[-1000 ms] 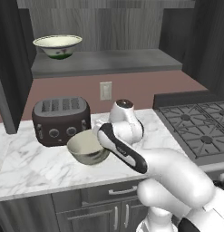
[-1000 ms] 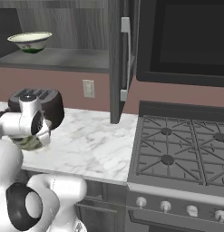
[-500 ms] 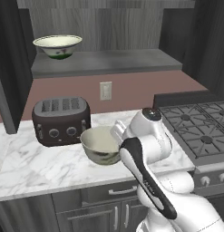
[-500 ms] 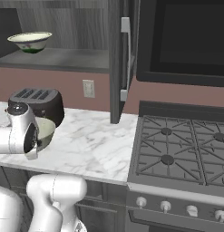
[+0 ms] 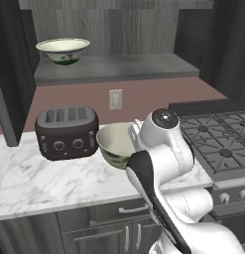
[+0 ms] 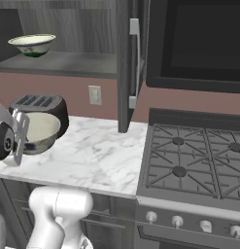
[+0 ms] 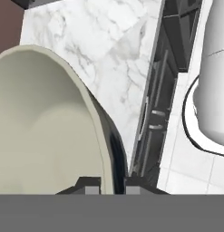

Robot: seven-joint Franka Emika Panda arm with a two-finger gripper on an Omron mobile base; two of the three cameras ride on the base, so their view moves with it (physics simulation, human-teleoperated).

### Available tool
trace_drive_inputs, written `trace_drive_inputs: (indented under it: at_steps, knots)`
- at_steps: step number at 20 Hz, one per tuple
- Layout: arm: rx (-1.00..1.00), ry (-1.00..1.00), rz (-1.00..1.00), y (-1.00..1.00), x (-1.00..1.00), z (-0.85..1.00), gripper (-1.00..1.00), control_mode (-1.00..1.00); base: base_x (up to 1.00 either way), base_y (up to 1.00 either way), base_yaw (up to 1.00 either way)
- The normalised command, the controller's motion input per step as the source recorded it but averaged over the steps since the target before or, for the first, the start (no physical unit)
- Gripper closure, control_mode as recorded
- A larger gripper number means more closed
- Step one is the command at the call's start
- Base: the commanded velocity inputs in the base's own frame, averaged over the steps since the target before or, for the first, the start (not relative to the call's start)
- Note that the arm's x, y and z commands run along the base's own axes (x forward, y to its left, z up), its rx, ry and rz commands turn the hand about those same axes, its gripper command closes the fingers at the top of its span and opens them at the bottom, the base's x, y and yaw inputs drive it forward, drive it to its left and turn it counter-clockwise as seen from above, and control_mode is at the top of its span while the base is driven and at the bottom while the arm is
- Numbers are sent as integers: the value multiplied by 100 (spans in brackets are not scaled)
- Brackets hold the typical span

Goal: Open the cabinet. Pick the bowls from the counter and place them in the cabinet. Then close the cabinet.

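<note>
Above the marble counter (image 5: 34, 183), the gripper (image 7: 109, 183) pinches the larger beige bowl's (image 5: 116, 145) rim, lifted; the smaller bowl (image 5: 62, 50) already sits in the open cabinet (image 5: 119, 69), whose doors remain unclosed.

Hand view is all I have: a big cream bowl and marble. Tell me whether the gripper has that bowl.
Observer: Yes. In the left base view the gripper is shut on the rim of the larger bowl, lifted off the counter.
Operator: Report the cabinet doors.
Observer: Open. The right door stands edge-on in the right base view.
Operator: Say where the other bowl is.
Observer: The smaller bowl sits on the cabinet shelf, at its left end.
</note>
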Motion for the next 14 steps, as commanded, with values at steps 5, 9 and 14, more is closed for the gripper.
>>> trace_drive_inputs:
  at_steps: [5,9,14]
  knots:
    - [-15,0,9,-6,-33,91,100,-100,0,0,0]
    - [-9,0,20,-17,-39,74,100,-100,0,0,0]
    - [-2,0,18,-41,-20,50,100,-100,0,0,0]
